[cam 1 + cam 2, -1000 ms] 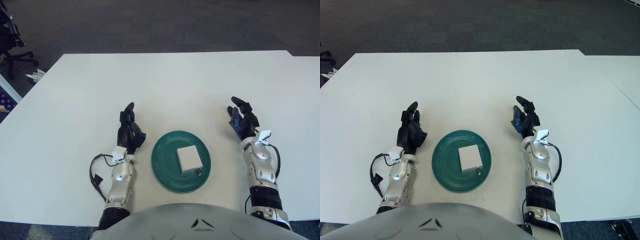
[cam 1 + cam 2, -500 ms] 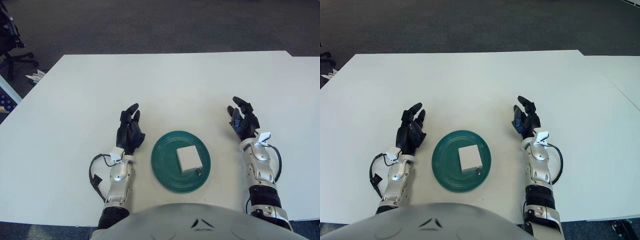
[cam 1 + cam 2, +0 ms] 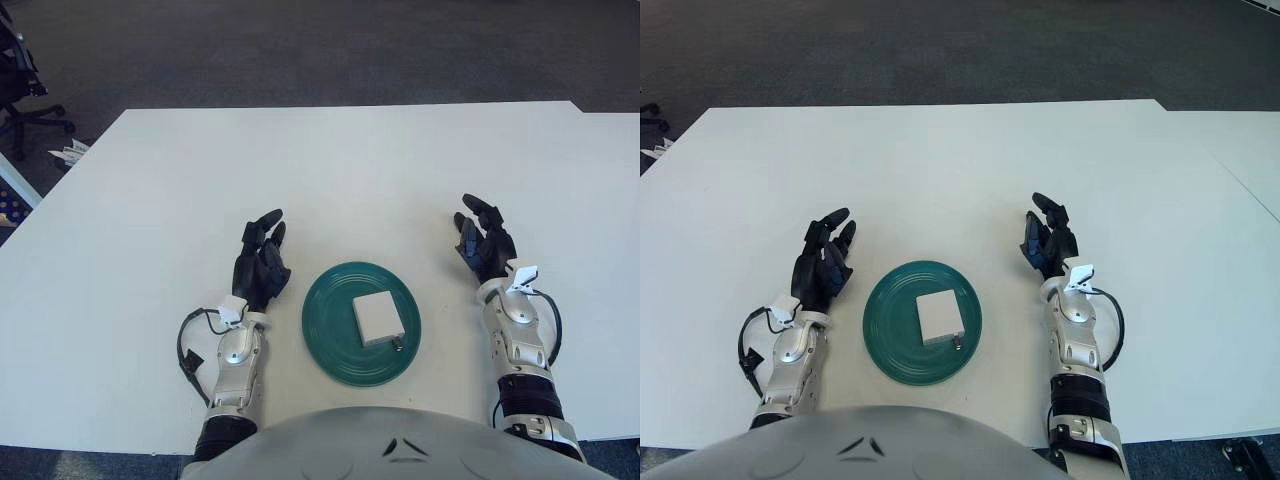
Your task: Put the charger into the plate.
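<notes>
Both hands flank the plate (image 3: 330,340) and neither touches it: the left hand (image 3: 260,268) shows just beside its left rim and the right hand (image 3: 484,243) farther off to its right, so the left is the nearer of the two. Each hand has its dark fingers spread and loose, holding nothing. The charger (image 3: 378,315) already lies inside the plate, a little right of its middle, with bare green rim visible all around it. From the left hand it lies to the right and slightly toward the robot; from the right hand it lies to the left and toward the robot. It is a flat white block with rounded corners and a smooth matt face, nearly square, so its long axis is hard to call; it seems to run roughly from the far side of the table (image 3: 330,170) toward the robot. A small metallic part shows at its near right corner, touching the plate; I cannot tell whether it is a prong or a plug end. The plate is round, shallow and dark teal, with faint rings and a slight sheen. The table is plain, white and smooth. Judged from how things lie, the task looks done, and no further reach seems needed.
</notes>
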Robot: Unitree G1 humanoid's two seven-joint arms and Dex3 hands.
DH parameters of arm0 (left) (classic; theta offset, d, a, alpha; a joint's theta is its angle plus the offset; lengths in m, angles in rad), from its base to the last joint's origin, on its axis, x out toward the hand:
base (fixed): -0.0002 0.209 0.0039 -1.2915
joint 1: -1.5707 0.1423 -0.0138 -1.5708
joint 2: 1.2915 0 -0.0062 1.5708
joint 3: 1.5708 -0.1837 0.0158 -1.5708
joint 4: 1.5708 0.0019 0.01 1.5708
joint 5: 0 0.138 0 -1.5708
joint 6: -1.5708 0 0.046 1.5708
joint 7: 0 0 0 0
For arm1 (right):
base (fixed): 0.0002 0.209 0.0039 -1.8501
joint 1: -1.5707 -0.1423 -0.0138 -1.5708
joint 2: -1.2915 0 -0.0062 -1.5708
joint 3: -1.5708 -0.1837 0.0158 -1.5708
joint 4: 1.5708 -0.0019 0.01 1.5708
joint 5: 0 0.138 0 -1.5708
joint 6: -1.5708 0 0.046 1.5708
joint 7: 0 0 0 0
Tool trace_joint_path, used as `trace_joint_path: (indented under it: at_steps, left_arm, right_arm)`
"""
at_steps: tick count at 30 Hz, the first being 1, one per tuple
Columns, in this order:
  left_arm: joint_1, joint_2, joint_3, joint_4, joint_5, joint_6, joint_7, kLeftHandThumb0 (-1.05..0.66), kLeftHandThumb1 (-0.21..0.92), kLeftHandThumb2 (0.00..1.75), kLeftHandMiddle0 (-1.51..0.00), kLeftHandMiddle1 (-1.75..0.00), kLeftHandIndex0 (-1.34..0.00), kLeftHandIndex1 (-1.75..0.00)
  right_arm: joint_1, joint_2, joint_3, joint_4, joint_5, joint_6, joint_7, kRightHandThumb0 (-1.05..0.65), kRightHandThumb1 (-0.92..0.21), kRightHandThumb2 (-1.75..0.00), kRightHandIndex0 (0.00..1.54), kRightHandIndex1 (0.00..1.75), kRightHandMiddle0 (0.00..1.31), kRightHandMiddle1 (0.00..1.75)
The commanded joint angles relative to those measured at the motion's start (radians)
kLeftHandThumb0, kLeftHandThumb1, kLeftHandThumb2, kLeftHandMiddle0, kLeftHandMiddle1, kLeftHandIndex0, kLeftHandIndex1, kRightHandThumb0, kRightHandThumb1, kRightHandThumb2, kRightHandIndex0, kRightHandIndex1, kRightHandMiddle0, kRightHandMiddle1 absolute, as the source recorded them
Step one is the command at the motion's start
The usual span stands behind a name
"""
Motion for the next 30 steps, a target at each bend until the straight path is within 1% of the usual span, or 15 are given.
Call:
trace_joint_path:
  at_steps: [1, 9, 12, 19, 23, 30]
  left_arm:
    - [0.078, 0.005, -0.006, 0.023, 0.009, 0.055, 0.0, -0.9, 0.92, 0.87, -0.55, -0.1, -0.27, -0.92]
    - [0.105, 0.006, -0.011, -0.017, 0.017, 0.059, 0.008, -0.91, 0.92, 0.87, -0.54, -0.09, -0.26, -0.91]
    - [0.119, 0.002, -0.014, -0.04, 0.038, 0.064, 0.026, -0.92, 0.92, 0.87, -0.52, -0.08, -0.25, -0.91]
    - [0.145, -0.004, -0.027, -0.076, 0.053, 0.077, 0.035, -0.92, 0.92, 0.87, -0.54, -0.08, -0.28, -0.93]
    - [0.157, -0.001, -0.032, -0.093, 0.039, 0.093, 0.02, -0.91, 0.92, 0.86, -0.55, -0.08, -0.27, -0.92]
    - [0.159, -0.003, -0.023, -0.09, 0.005, 0.093, 0.003, -0.89, 0.92, 0.83, -0.56, -0.07, -0.25, -0.9]
  right_arm:
    - [0.079, 0.01, 0.017, 0.044, 0.004, 0.111, 0.007, -0.68, -0.92, -0.76, 0.38, 0.03, 0.0, 0.56]
    - [0.102, 0.011, 0.031, 0.009, 0.005, 0.128, 0.005, -0.67, -0.92, -0.76, 0.36, 0.01, 0.0, 0.57]
    - [0.114, 0.011, 0.038, -0.011, 0.004, 0.137, 0.006, -0.67, -0.92, -0.76, 0.35, 0.0, 0.0, 0.57]
    - [0.134, 0.004, 0.047, -0.043, 0.006, 0.149, 0.011, -0.67, -0.92, -0.74, 0.33, 0.0, 0.0, 0.57]
    - [0.145, 0.001, 0.054, -0.056, 0.002, 0.147, 0.012, -0.66, -0.92, -0.74, 0.32, 0.0, 0.0, 0.56]
    - [0.157, 0.001, 0.065, -0.074, 0.004, 0.154, 0.014, -0.66, -0.92, -0.73, 0.31, 0.0, 0.0, 0.56]
